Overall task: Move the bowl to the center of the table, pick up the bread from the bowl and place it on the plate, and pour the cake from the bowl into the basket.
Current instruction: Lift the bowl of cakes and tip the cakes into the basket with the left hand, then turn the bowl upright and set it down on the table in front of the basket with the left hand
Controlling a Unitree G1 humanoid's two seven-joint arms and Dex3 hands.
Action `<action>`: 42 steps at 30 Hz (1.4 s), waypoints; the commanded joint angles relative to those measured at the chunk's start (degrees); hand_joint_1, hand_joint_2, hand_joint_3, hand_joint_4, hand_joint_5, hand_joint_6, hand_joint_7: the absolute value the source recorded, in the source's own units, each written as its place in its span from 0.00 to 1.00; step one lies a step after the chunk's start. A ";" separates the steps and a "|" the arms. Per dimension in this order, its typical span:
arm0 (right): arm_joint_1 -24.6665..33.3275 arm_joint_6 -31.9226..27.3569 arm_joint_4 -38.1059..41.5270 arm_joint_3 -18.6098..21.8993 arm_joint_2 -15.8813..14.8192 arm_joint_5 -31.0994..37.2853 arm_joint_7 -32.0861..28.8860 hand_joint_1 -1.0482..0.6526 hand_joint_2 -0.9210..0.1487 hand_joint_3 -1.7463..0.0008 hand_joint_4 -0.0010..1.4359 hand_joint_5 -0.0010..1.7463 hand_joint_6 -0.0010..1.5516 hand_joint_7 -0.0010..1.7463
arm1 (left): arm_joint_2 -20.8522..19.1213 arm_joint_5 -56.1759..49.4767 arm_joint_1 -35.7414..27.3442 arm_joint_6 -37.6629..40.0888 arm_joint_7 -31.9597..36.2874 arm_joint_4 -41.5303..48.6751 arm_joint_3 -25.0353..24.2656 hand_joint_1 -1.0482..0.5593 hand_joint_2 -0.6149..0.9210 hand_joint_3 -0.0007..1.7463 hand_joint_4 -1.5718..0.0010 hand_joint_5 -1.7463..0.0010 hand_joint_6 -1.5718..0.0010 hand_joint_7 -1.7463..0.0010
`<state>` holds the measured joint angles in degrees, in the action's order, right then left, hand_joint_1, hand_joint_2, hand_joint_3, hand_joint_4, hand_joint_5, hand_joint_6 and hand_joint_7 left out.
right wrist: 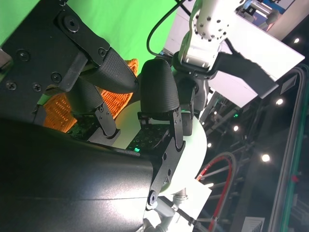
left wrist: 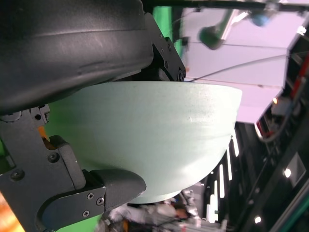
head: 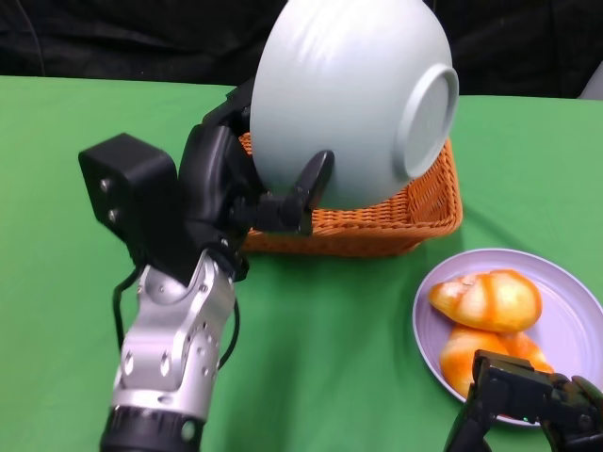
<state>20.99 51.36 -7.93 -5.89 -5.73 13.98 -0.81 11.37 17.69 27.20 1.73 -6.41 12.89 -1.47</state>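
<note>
My left hand grips the pale green bowl by its rim and holds it tipped far over above the orange wicker basket, its foot ring facing right. The bowl's mouth faces away, so its inside and any cake are hidden. In the left wrist view the bowl fills the frame between my fingers. Glazed bread pieces lie on the lilac plate at the lower right. My right hand hovers above the plate's near edge, holding nothing I can see.
Green cloth covers the table, with open room left of my arm and in front of the basket. The right wrist view shows my own fingers, a strip of basket and the robot's body beyond.
</note>
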 commanded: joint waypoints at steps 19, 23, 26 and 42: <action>0.32 0.47 0.49 0.01 -0.62 0.29 0.24 0.52 0.71 0.00 0.64 1.00 0.52 0.86 | 8.59 21.39 10.68 15.69 16.09 10.02 -14.98 0.50 0.58 0.97 0.30 0.00 0.45 0.00; 0.41 0.34 0.41 -0.10 -0.38 0.47 0.07 0.52 0.71 0.00 0.64 1.00 0.52 0.86 | 8.63 24.66 11.12 17.00 19.91 10.73 -16.10 0.50 0.61 0.94 0.31 0.00 0.49 0.00; 0.36 0.19 0.36 -0.18 -0.38 0.27 0.12 0.52 0.71 0.00 0.64 1.00 0.53 0.86 | 8.52 26.99 11.15 17.51 21.50 10.79 -16.44 0.50 0.63 0.92 0.31 0.00 0.51 0.00; -0.06 0.42 0.87 0.12 -0.63 0.33 0.01 0.52 0.71 0.00 0.64 1.00 0.52 0.86 | 6.07 26.40 8.40 12.93 10.38 8.87 -11.99 0.47 0.59 0.98 0.29 0.00 0.44 0.00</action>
<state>20.74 51.39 -7.40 -6.40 -5.95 14.72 -0.45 15.76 45.03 31.96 16.30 6.91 23.44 -14.58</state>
